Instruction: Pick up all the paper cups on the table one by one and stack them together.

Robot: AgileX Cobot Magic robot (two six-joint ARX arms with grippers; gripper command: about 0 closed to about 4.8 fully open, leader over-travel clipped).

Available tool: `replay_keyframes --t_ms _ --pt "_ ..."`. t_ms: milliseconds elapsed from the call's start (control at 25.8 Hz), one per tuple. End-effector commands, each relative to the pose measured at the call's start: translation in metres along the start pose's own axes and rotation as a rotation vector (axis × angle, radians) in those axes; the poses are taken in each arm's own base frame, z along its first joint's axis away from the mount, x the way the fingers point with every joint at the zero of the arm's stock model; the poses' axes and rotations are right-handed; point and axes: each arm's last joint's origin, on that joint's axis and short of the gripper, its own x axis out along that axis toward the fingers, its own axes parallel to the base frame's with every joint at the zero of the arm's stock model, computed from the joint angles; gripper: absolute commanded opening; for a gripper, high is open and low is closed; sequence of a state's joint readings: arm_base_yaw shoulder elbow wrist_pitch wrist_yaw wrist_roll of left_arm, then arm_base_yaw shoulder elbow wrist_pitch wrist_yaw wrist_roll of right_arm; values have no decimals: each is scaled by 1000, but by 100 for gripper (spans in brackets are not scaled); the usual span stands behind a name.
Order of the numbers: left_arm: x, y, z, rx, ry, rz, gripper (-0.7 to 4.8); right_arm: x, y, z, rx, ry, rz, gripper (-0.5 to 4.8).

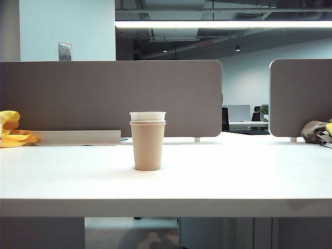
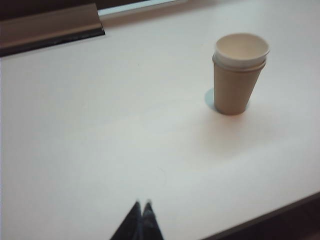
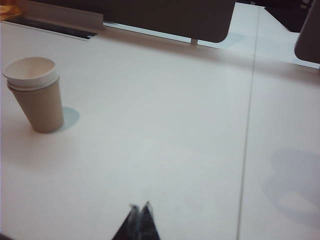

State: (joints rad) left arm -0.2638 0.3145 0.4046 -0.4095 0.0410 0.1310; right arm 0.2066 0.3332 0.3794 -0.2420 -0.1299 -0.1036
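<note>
Cups (image 1: 148, 141) nested upright; both tools (image 2: 142, 204) (image 3: 139, 206) seemingly closed.

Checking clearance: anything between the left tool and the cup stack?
Nothing. In the left wrist view only bare table lies between the shut left tool and the stacked paper cups. The right tool is likewise shut, apart.

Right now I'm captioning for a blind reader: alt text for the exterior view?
A stack of paper cups, white cups nested in a tan outer one, stands upright mid-table. Grey-brown partition panels stand behind, with yellow cloth at far left. No gripper shows.
</note>
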Motion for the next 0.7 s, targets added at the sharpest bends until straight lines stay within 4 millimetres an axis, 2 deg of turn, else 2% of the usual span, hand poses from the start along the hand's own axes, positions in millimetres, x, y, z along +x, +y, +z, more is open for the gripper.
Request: replay_keyframes --t_ms 39,194,699 --pt "15 -1 -19 -26 -31 27 -6 6 1 -8 -10 -59 24 -5" --pt "17 -1 -17 -32 -102 34 -6 8 1 -12 -12 -74 22 -5" --pt "17 -1 -16 -31 -108 28 -6 8 1 -12 -11 -69 19 -5"
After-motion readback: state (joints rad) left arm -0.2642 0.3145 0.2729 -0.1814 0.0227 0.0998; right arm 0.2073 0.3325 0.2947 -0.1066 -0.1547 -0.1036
